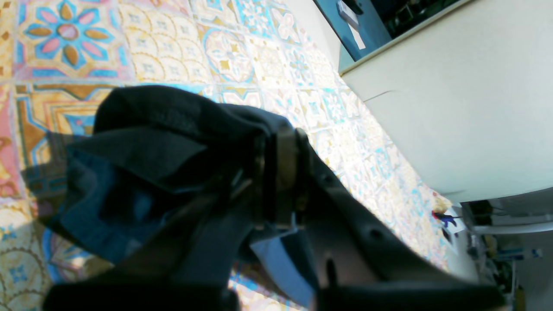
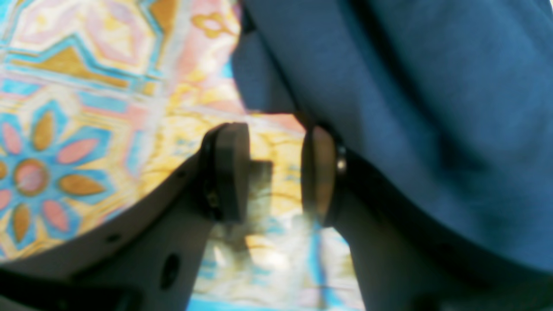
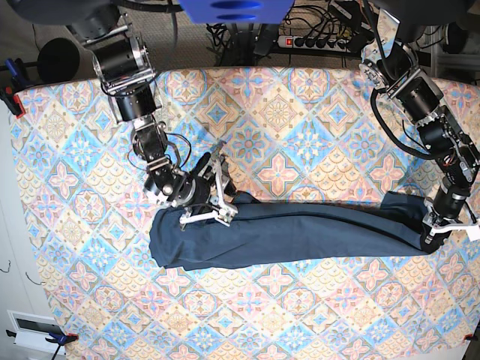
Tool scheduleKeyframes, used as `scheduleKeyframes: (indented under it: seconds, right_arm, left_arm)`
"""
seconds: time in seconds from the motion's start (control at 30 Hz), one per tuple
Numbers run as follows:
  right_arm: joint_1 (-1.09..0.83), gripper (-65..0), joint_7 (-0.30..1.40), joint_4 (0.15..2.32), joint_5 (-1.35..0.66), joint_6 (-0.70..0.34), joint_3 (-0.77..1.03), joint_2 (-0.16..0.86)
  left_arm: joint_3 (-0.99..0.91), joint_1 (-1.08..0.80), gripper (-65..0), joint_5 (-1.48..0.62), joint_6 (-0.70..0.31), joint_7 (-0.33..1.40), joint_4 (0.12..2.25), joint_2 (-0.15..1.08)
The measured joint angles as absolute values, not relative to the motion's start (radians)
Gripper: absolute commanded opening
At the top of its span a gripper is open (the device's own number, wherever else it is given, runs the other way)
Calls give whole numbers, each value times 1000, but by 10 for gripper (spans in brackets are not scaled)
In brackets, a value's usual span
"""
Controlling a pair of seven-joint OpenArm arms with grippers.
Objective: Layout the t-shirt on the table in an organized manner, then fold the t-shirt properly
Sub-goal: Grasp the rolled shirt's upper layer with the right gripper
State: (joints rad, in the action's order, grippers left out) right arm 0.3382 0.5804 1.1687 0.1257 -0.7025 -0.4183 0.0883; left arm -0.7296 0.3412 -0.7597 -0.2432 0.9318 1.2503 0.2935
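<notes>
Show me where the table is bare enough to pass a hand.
Bare table: between the two arms above the t-shirt, and the strip below it to the near edge. Crowded: the shirt's ends, at the right gripper and left gripper.

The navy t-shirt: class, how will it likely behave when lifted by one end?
The t-shirt probably sags and drapes, since it bunches limply around the closed left pincer. It likely drags rather than slides, lying wrinkled along the table.
</notes>
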Motion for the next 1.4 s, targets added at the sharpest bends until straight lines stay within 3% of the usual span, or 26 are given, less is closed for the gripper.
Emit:
scheduleKeyframes:
  seconds: [0.3, 0.53, 0.8, 1.17, 1.4]
  right_arm:
    - [344, -421, 588, 1170, 124, -703, -421, 86]
    - [345, -421, 576, 1171, 123, -706, -532, 81]
    - [357, -421, 547, 1111, 101, -707, -538, -53]
    - [392, -422, 524, 1053, 124, -702, -527, -7]
    - [377, -422, 537, 1166, 126, -702, -525, 54]
  left_arm:
    - [-730, 341, -650, -760, -244, 931, 1250, 294]
    - [-730, 341, -650, -759, -244, 931, 1250, 294]
    - [-730, 343, -650, -759, -243, 931, 1250, 291]
    - [-731, 341, -650, -759, -247, 930, 1250, 297]
    - [-730, 341, -650, -759, -247, 931, 1250, 294]
